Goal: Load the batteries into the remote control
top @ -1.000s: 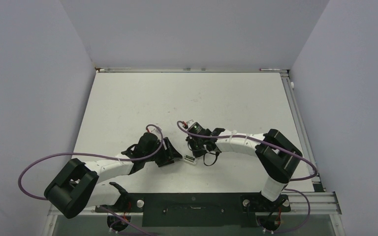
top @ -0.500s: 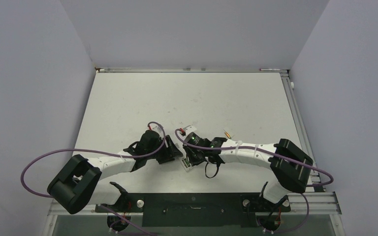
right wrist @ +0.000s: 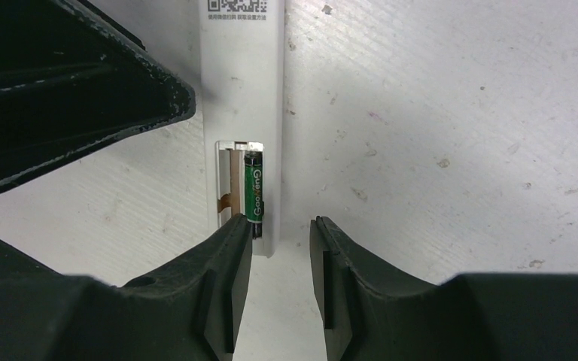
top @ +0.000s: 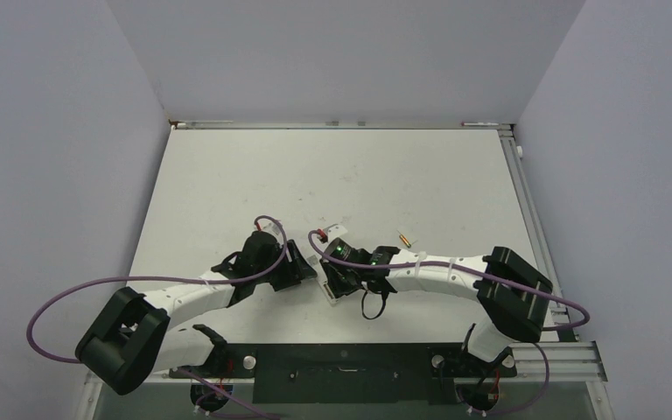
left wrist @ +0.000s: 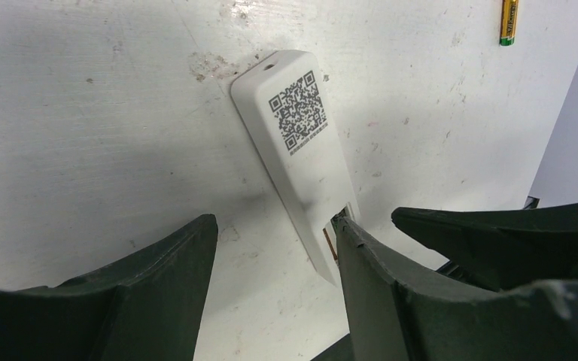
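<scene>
The remote control (left wrist: 301, 150) lies back up on the table, a QR code on it and its battery bay uncovered at the near end. A green-and-black battery (right wrist: 254, 188) sits in the right slot of the bay; the left slot shows a copper strip. My right gripper (right wrist: 280, 226) hovers at that end, open a little, nothing between its fingers. My left gripper (left wrist: 275, 226) stands half open beside the remote (right wrist: 244, 75), its right finger (left wrist: 376, 278) against the bay end. A copper-gold battery (left wrist: 509, 21) lies loose on the table (top: 402, 236).
The two grippers (top: 308, 267) (top: 339, 282) crowd together over the remote near the table's front middle. A small white tag (top: 331, 225) is attached to the right one. A metal rail (top: 525, 201) runs along the table's right edge. Grey walls enclose three sides.
My right gripper rose and moved toward the table's front over the remote's end and went from shut to slightly open. The copper-gold battery came into view behind the right arm. The left arm shifted slightly.
</scene>
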